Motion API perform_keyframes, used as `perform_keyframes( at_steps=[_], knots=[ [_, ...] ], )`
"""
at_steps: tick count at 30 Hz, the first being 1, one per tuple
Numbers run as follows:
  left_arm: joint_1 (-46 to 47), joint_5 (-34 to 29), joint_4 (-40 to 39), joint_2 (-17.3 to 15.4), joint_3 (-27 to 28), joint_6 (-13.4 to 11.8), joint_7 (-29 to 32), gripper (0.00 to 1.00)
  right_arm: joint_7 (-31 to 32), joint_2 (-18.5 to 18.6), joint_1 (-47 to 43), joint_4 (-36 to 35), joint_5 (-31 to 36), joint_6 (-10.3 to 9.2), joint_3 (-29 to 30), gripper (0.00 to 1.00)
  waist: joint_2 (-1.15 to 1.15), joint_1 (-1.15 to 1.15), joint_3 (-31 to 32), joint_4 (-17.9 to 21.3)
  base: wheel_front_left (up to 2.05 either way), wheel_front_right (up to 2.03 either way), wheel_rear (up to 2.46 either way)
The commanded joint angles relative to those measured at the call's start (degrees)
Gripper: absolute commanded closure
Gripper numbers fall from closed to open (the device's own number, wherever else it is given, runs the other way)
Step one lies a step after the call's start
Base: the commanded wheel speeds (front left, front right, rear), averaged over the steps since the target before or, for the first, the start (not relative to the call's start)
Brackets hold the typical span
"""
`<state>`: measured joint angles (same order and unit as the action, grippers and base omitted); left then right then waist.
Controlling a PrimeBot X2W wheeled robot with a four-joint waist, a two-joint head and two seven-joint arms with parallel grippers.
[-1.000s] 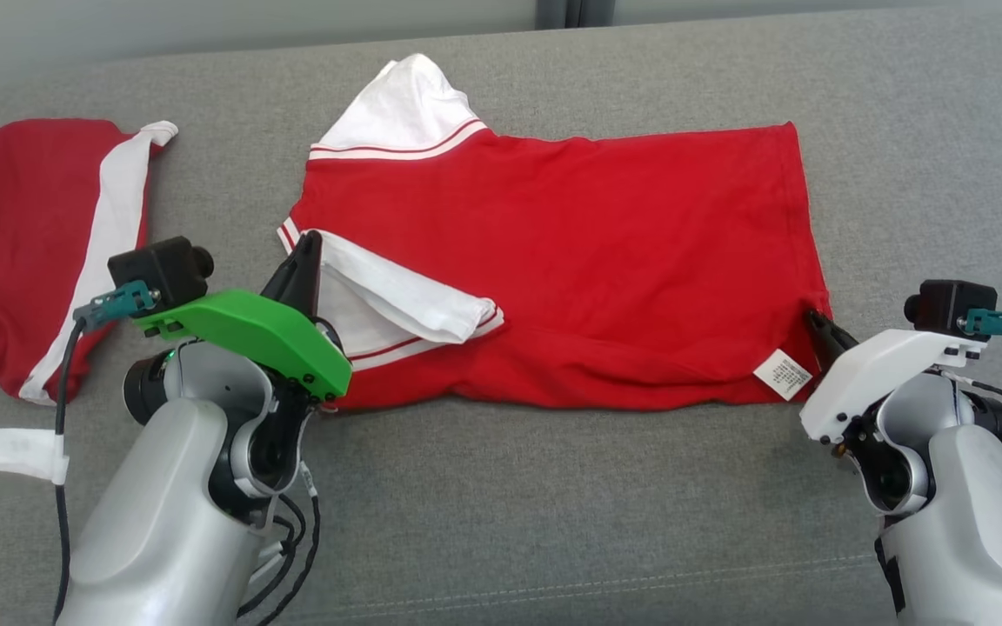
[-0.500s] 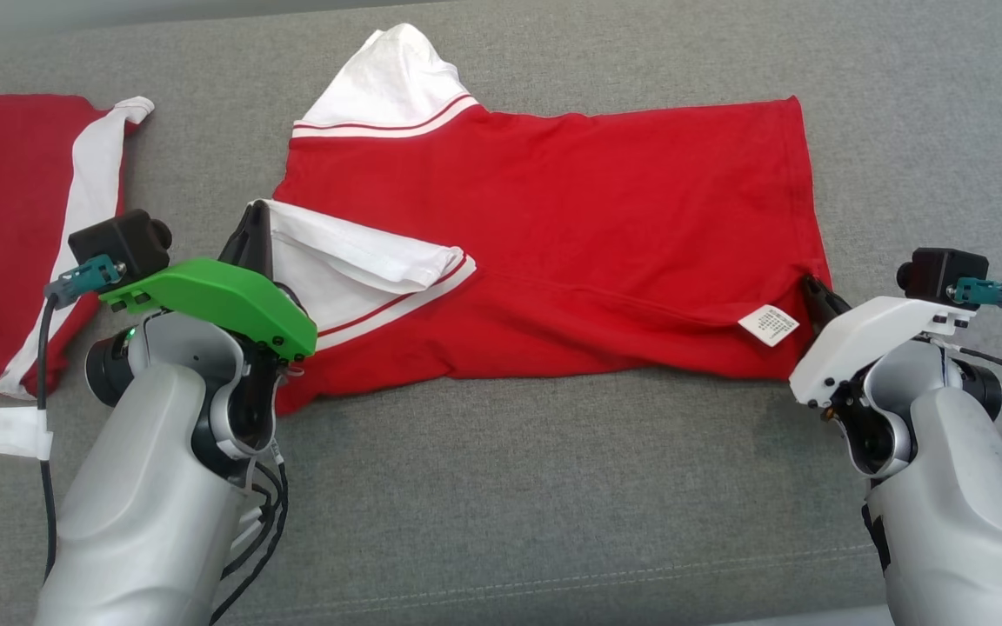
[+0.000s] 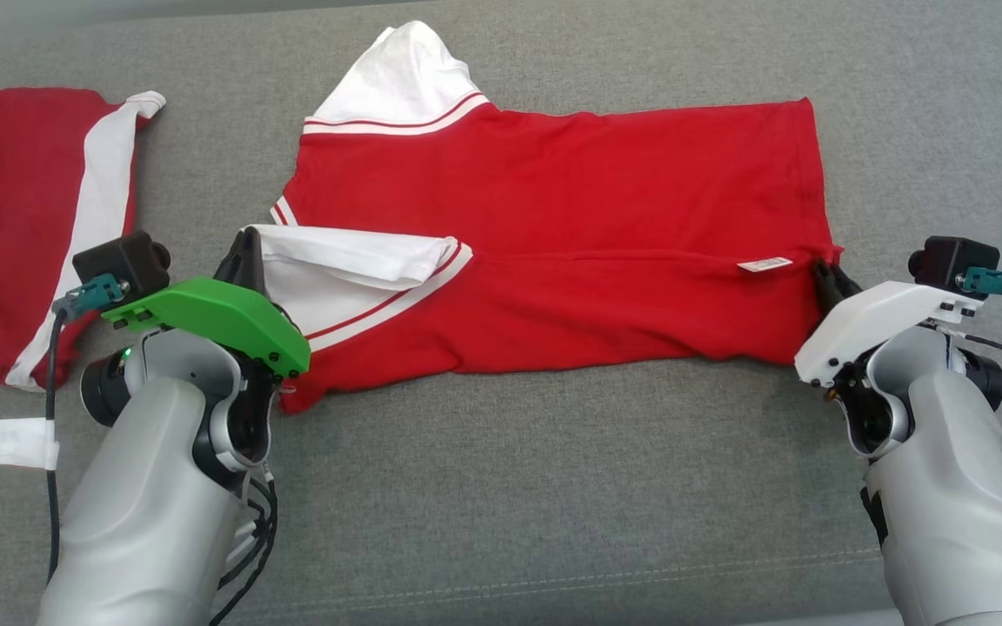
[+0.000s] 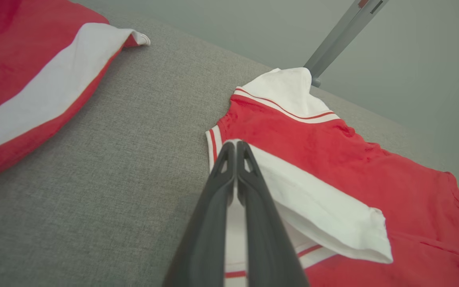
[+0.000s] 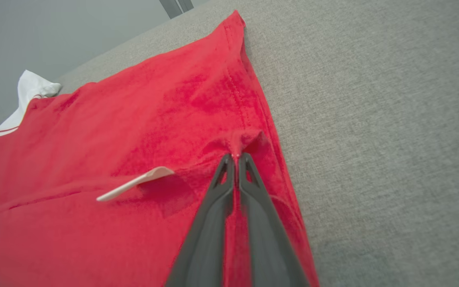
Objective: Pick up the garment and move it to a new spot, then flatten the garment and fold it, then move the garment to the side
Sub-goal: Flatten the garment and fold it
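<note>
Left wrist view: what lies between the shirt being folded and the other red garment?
Bare grey upholstery, with nothing on it, lies between the shirt and the other red garment, as the left wrist view shows plainly.

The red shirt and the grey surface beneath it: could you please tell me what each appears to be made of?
Red shirt: probably a soft cotton-type knit with a matte finish. It creases, lies limp and shows stitched hems.
Grey surface: a woven, upholstery-like fabric, also matte, with a visible flecked weave and a stitched seam. What lies under the cloth is hidden.
</note>
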<state>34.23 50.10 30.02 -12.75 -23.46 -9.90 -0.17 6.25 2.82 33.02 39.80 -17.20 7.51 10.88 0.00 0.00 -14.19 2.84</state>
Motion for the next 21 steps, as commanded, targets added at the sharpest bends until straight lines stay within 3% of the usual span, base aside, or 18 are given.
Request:
perform_keyframes(
  at_steps=[1,13,21],
  knots=[
    [1.1,-0.7,0.3,0.0,-0.2,0.4,-1.0,0.00,-0.7,0.1,0.7,0.5,0.5,-0.04,-0.4,0.00,0.00,0.00,0.1,-0.2,0.00,0.00,0.00],
    [-1.6,-3.9,1.0,-1.4,-2.6,1.1,-4.7,0.00,-2.0,0.2,-1.5,-1.7,2.7,-0.04,-0.5,0.00,0.00,0.00,3.2,-0.7,0.00,0.00,0.00],
    [-8.7,-9.1,-1.6,-4.3,-8.2,-1.2,-3.6,0.00,-0.2,0.2,-8.8,-9.2,7.2,-0.04,1.3,0.00,0.00,0.00,6.8,-1.2,0.00,0.00,0.00]
  ],
)
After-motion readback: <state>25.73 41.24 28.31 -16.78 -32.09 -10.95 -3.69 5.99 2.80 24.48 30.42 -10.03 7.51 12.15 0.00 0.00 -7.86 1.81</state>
